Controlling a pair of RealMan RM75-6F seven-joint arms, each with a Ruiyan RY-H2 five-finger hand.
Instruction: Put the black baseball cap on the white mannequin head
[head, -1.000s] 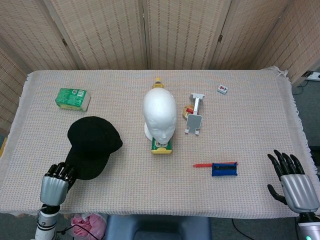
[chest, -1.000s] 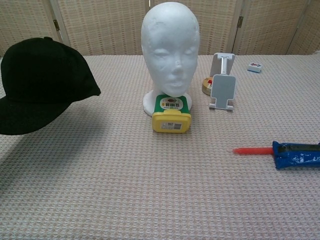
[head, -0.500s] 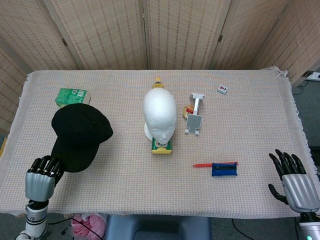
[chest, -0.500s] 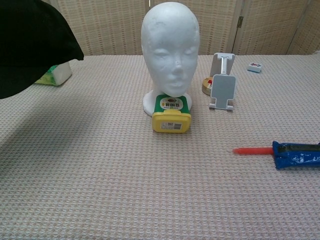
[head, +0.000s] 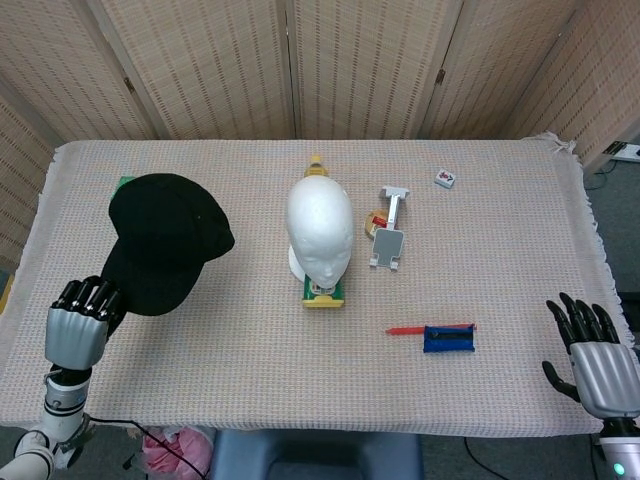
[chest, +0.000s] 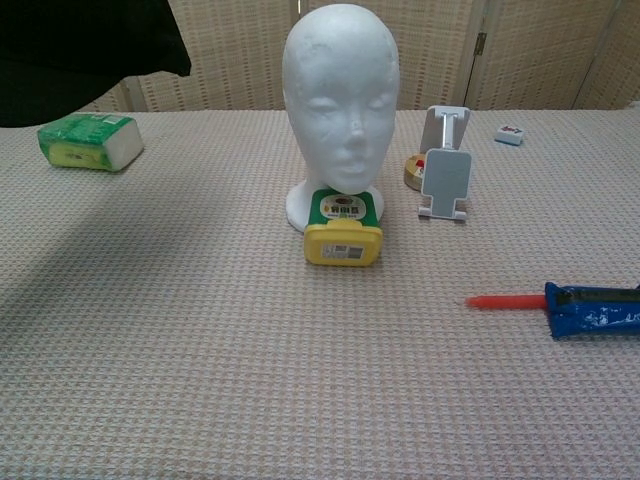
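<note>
With left hand (head: 75, 330) pinching the brim, black baseball cap (head: 160, 240) hangs left of frame, lifted to clear the mannequin head (head: 319, 232); right hand (head: 600, 365) spread, idle.

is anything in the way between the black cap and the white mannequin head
Nothing visible. The black baseball cap is held by the left hand, to the left of the white foam mannequin head. In the chest view only bare woven tablecloth lies between them; the green tissue pack sits further left.
</note>
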